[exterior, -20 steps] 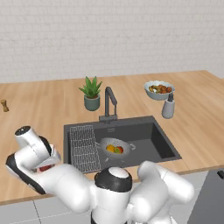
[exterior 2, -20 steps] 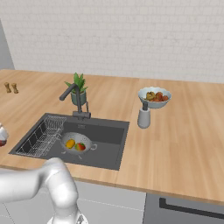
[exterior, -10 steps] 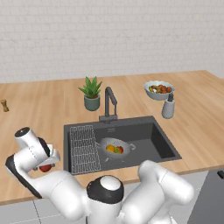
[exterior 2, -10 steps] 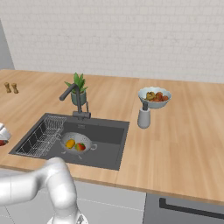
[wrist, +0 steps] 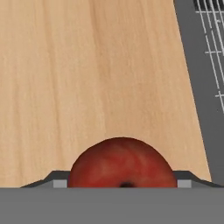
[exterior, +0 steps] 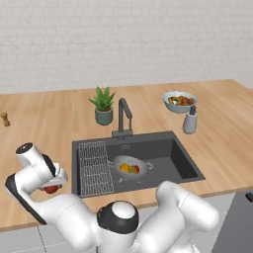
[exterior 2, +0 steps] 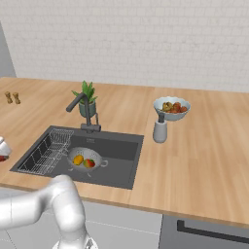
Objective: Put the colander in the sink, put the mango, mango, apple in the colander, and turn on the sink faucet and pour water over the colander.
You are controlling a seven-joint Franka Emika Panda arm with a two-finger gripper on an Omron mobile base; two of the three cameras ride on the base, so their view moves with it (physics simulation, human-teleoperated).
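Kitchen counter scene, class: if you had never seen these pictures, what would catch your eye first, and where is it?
The small round red apple sits between the gripper fingers, above the pale wooden counter left of the dark grey rectangular sink. Inside the sink, the round perforated silvery-grey metal colander already holds yellow-orange fruit, beside a wire grid rack.

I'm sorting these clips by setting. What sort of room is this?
A rendered kitchen, most likely at home: a wooden counter holds a dark sink with a faucet, a colander of fruit sits in the basin, and a bowl of food stands by a soap dispenser.
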